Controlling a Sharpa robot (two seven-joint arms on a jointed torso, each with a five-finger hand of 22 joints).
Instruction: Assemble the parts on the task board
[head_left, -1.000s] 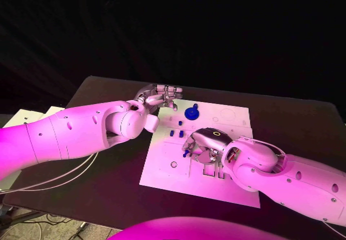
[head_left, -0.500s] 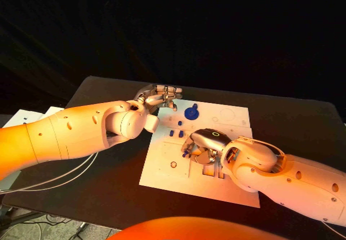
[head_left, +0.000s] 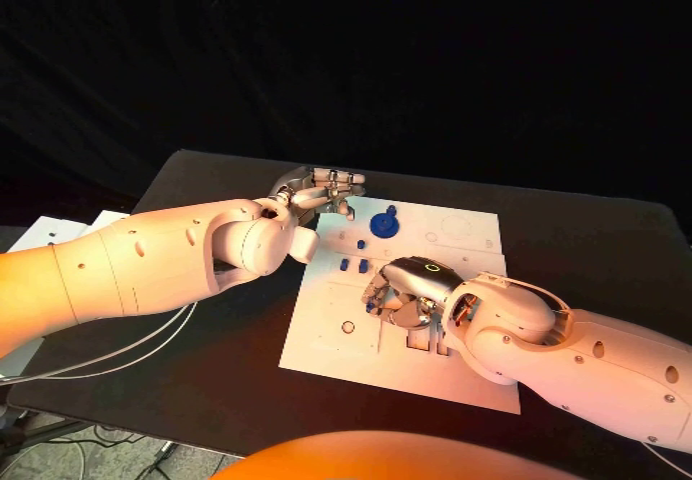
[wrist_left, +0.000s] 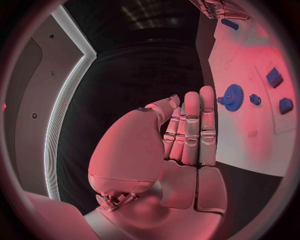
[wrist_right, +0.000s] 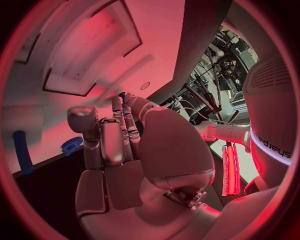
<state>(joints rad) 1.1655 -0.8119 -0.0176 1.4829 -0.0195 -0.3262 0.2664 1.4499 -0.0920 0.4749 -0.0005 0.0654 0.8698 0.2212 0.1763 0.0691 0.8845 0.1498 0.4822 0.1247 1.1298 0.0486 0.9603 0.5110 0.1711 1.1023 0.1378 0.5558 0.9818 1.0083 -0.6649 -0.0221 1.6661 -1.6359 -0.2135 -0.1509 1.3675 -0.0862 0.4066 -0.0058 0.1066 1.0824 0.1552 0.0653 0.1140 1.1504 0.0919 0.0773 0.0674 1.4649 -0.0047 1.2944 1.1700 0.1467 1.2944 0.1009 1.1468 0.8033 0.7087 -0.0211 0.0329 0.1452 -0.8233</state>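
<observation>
The right hand (head_left: 404, 296) curls over the white task board (head_left: 332, 345), perhaps pinching a small blue part; its grip can't be confirmed. The left hand (head_left: 320, 190) hovers, fingers straight, empty. A tilted part could jam.

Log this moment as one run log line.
left hand: open, at board's far edge | right hand: on task board, grip unclear | blue gear: on board

Matt white plate for the task board (head_left: 378, 345), smooth under the right hand (head_left: 408, 293). Glossy blue plastic for the toothed gear (head_left: 384, 224) just beside the left hand (head_left: 320, 190). Silvery metal with a dull sheen on both hands; smooth, shiny white plastic shells behind them. Matt black table (head_left: 216, 345) around.
</observation>
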